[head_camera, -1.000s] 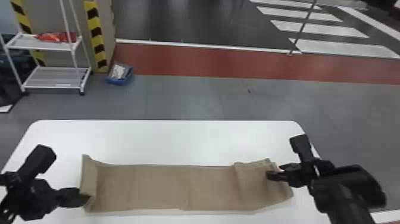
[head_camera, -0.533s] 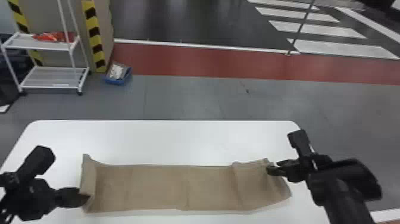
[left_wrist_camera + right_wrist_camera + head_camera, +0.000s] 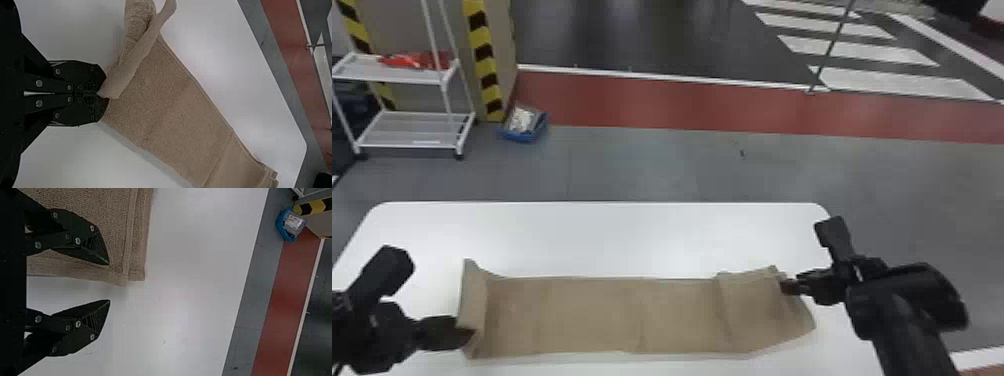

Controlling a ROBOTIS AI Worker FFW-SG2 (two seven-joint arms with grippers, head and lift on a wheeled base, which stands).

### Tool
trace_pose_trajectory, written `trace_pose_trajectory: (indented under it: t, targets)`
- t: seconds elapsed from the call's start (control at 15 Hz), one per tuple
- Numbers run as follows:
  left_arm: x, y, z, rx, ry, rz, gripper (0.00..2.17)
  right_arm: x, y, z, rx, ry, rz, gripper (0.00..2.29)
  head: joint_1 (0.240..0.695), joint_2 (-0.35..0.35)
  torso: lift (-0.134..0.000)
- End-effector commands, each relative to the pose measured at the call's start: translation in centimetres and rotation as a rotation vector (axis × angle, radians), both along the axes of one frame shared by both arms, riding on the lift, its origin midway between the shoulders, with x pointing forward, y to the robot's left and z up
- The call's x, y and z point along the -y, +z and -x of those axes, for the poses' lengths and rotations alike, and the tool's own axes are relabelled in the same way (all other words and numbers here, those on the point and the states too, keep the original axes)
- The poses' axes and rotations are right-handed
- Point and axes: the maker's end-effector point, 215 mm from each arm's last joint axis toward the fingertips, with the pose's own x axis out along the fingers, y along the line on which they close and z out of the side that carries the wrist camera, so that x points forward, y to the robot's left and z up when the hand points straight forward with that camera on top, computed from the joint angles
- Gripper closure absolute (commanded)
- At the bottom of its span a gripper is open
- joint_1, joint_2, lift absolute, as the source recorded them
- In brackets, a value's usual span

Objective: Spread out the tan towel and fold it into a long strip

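The left pincer [image 3: 102,94] is clamping the raised left end of the tan towel [image 3: 592,315]; folding well is probably calling for slow inward laying, edges matching. The right pincer [image 3: 110,282] is sitting, fingers apart, at the other end. The towel is lying stretched across the surface [image 3: 612,240], creasing lightly.

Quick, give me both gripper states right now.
Left gripper: closed on the tan towel, at its raised left end.
Right gripper: open, holding nothing, at the towel's right end.
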Motion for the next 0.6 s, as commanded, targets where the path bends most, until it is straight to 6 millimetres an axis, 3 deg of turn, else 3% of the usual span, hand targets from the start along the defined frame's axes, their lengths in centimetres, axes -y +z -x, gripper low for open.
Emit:
trace_pose_trajectory:
  t: [0.0,0.53]
  targets:
    - [0.11,-0.05,0.14,-0.001,-0.003,0.003,2.14,-0.13,0.09,-0.26,0.0,0.001,0.0,0.76,0.695,-0.205,0.0]
    - [-0.02,-0.2,0.52,-0.005,-0.01,0.003,2.14,0.21,0.1,-0.25,-0.013,0.002,0.018,0.75,0.695,-0.208,0.0]
